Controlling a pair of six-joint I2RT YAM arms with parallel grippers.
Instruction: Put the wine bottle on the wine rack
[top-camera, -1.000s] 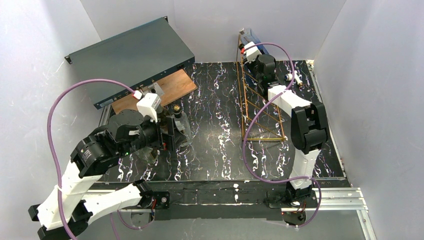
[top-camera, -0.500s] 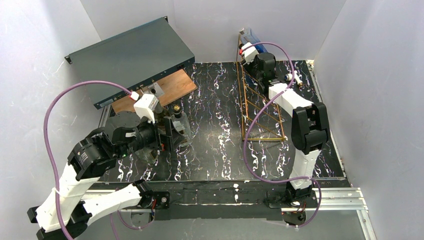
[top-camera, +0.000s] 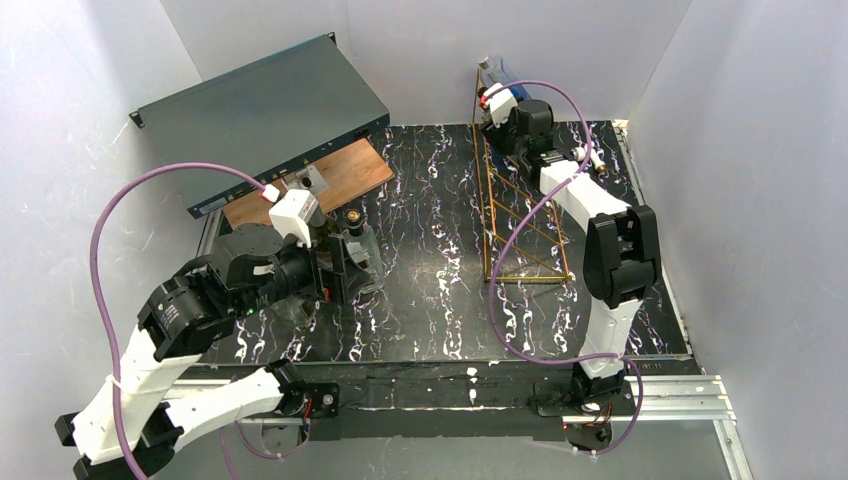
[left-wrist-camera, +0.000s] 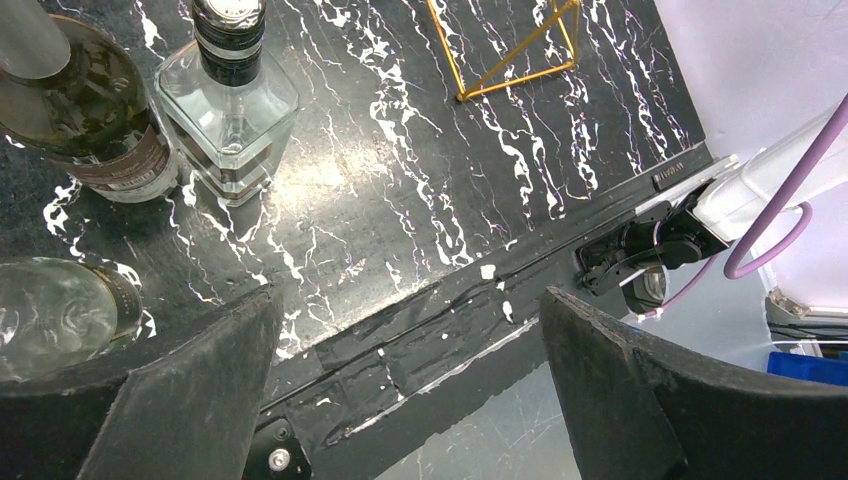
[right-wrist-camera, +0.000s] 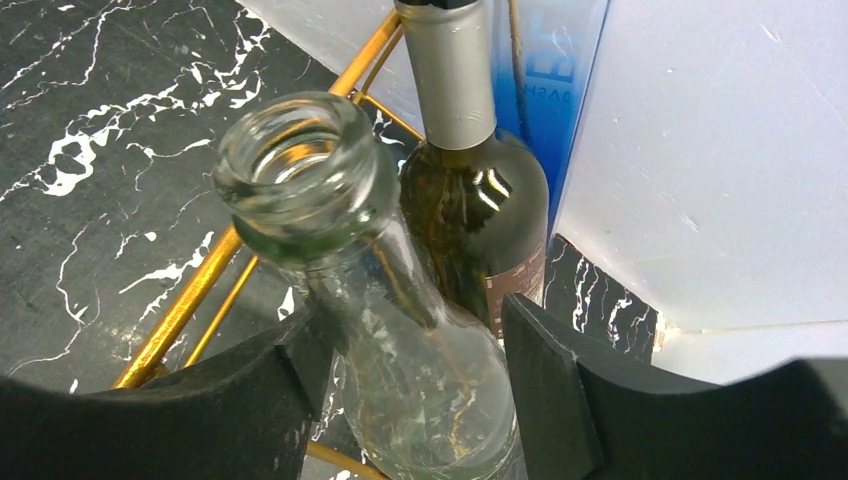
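Wine bottle (right-wrist-camera: 385, 270) is clear glass, uncapped and looks empty, so probably light but slick and breakable. It sits tilted at the far end of the wine rack (right-wrist-camera: 185, 300), just beside a dark green bottle (right-wrist-camera: 480, 220). The right gripper (right-wrist-camera: 412, 325) jaws hug its shoulder, the sensible place to hold it; can't tell if they're squeezing. Left gripper (left-wrist-camera: 405, 310) jaws are wide and empty.

The black, white-veined marble-pattern tabletop (top-camera: 440, 290) carries a gold wire rack (top-camera: 525, 279) at right, a brown wooden board (top-camera: 345, 172) at rear left and 3 glass bottles (left-wrist-camera: 230, 110) at left.
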